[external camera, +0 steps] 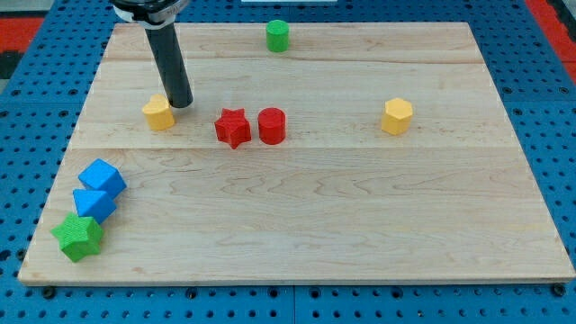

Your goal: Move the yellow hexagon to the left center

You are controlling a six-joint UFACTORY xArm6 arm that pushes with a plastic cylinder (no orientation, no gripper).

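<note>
Two yellow blocks lie on the wooden board. One yellow block, a heart-like shape, sits at the view's left, about mid-height. A yellow hexagon sits at the view's right at the same height. My tip is at the end of the dark rod, just right of and slightly above the left yellow block, touching or nearly touching it. The hexagon on the right is far from my tip.
A red star and a red cylinder stand side by side near the middle. A green cylinder is at the top centre. A blue cube, a blue triangle and a green star cluster at the bottom left.
</note>
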